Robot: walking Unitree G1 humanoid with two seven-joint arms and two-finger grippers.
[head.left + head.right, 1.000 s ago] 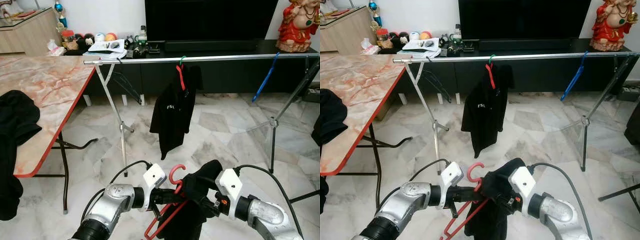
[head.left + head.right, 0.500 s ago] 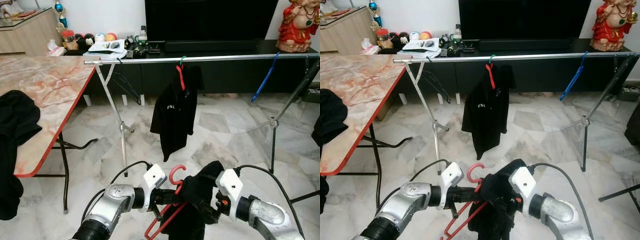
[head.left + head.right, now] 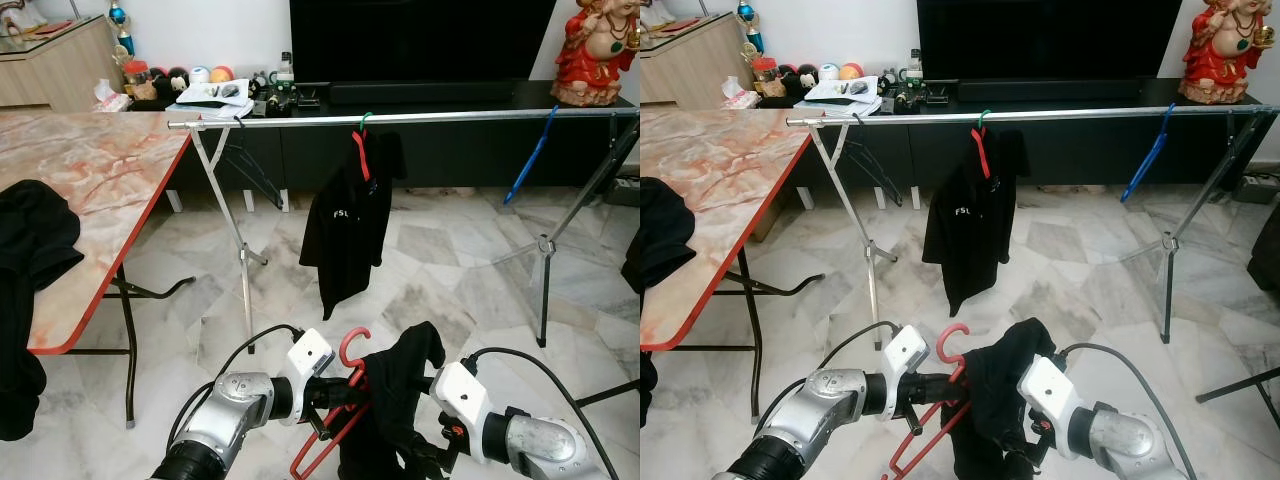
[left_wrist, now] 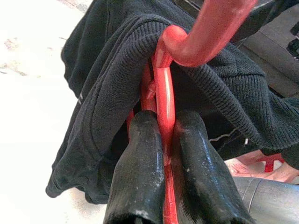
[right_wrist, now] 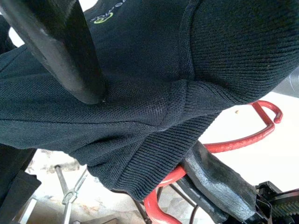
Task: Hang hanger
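Observation:
A red hanger [image 3: 352, 345] sits low in front of me, with a black shirt [image 3: 395, 400] draped over it. My left gripper [image 3: 335, 393] is shut on the hanger's neck just below the hook; the left wrist view shows both fingers [image 4: 140, 168] clamped on the red stem [image 4: 163, 107]. My right gripper [image 3: 425, 455] is buried in the shirt's right side. In the right wrist view one of its fingers [image 5: 65, 51] presses on the taut fabric [image 5: 196, 56] and the other is hidden. The silver rail [image 3: 450, 116] of the drying rack runs across ahead.
On the rail hang a black shirt [image 3: 348, 220] on a red hanger and a bare blue hanger [image 3: 528, 160]. Rack legs [image 3: 243, 260] stand left and right [image 3: 543, 250]. A marble-topped table [image 3: 100, 160] holding black clothes [image 3: 30, 240] is at my left. A dark TV console is behind.
My right arm has dropped lower and drawn back, pulling the black shirt down over the hanger. The left gripper keeps its hold in about the same place.

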